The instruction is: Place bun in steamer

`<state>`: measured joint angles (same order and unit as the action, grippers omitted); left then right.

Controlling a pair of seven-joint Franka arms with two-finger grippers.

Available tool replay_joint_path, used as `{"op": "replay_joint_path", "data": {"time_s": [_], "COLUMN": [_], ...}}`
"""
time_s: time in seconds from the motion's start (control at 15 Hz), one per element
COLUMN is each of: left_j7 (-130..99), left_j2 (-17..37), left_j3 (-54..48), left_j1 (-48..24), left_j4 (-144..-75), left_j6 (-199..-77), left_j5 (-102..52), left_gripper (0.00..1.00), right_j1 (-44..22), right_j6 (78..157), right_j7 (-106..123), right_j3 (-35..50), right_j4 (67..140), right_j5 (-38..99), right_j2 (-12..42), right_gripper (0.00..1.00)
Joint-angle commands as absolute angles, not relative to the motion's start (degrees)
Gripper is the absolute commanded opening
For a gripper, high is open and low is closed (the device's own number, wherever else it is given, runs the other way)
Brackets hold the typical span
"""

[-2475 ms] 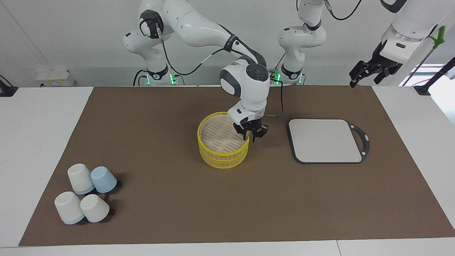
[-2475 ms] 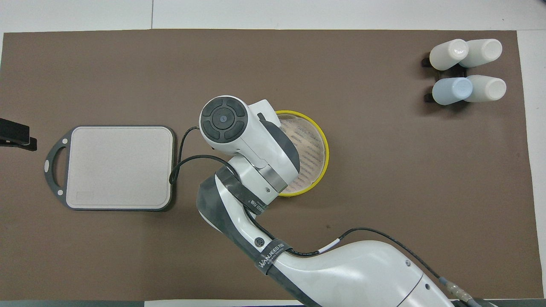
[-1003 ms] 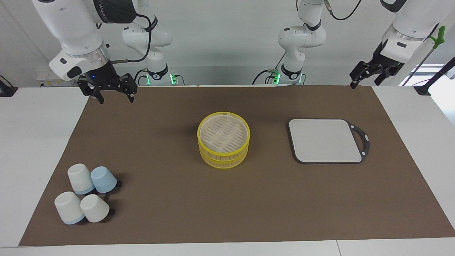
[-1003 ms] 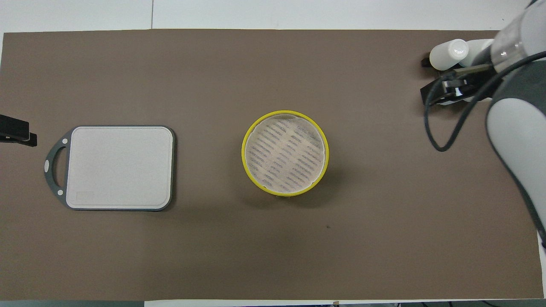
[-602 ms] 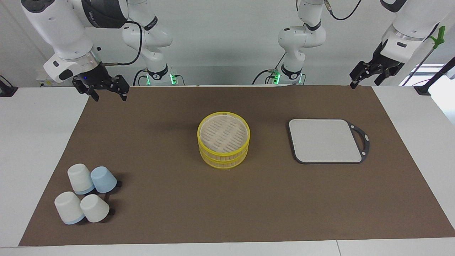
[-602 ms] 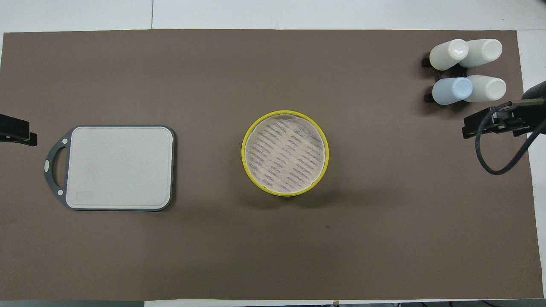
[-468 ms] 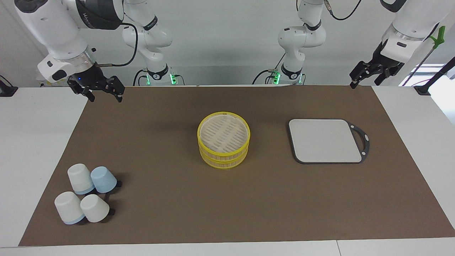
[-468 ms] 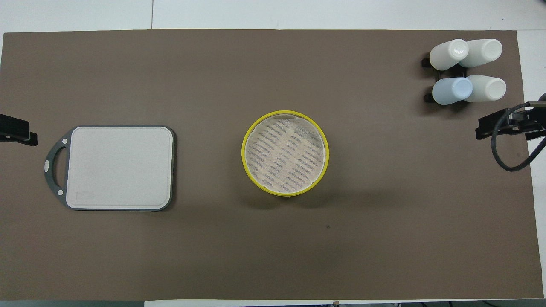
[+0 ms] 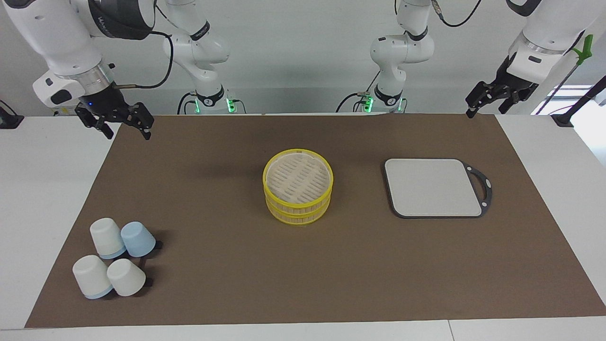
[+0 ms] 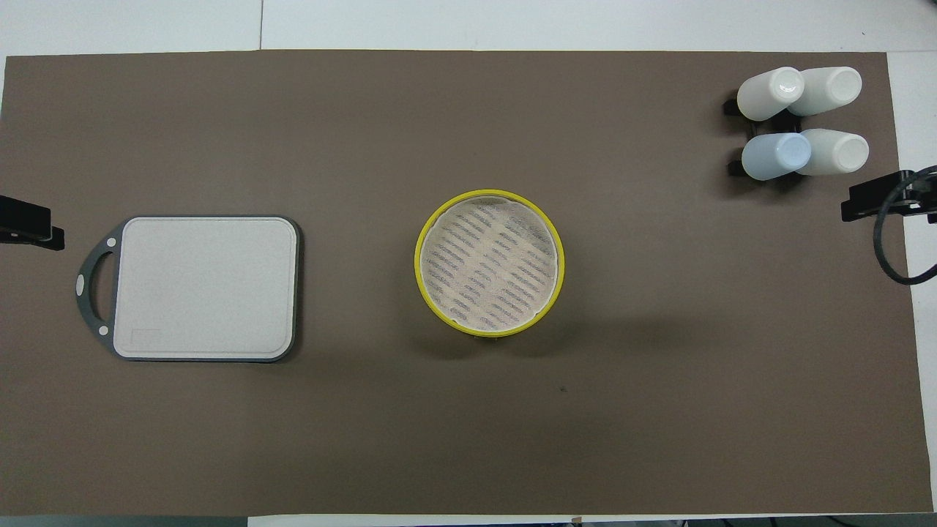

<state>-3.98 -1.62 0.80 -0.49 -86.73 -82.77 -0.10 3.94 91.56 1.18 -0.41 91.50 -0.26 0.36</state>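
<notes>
A brown mat (image 9: 303, 265) covers the white desk (image 9: 42, 189). In the facing view, the round two-tier steamer with yellow rims (image 9: 298, 192) is seen at mid-frame, its slatted top closed; no bun is visible. The right gripper (image 9: 124, 129) hangs open and empty at upper left, the left gripper (image 9: 483, 105) open and empty at upper right.

In the overhead view, the steamer (image 10: 489, 262) sits at centre, the grey square board (image 10: 198, 288) at left, upturned cups (image 10: 801, 121) at upper right.

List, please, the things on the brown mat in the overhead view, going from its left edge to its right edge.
Grey cutting board → yellow-rimmed steamer → cluster of upturned cups.
</notes>
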Motion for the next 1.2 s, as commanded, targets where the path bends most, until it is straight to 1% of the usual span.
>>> {"op": "replay_joint_path", "data": {"time_s": [0.0, 0.27, 1.14], "left_j7": [-3.78, -3.87, -3.78], "left_j2": [-2.99, -3.25, -3.25], "left_j3": [0.35, 0.44, 0.44], "left_j1": [0.0, 0.0, 0.35], "left_j4": [-88.59, -88.68, -88.68], "left_j6": [-84.02, -83.94, -83.14], "left_j5": [-1.32, -1.32, -1.32], "left_gripper": [1.0, 1.0, 1.0], "right_j1": [5.62, 5.63, 5.1], "right_j6": [92.38, 92.37, 92.02], "right_j7": [2.9, 6.06, 5.63], "right_j3": [0.26, 0.26, 0.35], "right_j4": [93.51, 93.43, 93.43], "right_j5": [0.0, -0.09, 0.18], "right_j2": [-1.14, -1.06, -1.14], "right_gripper": [1.0, 1.0, 1.0]}}
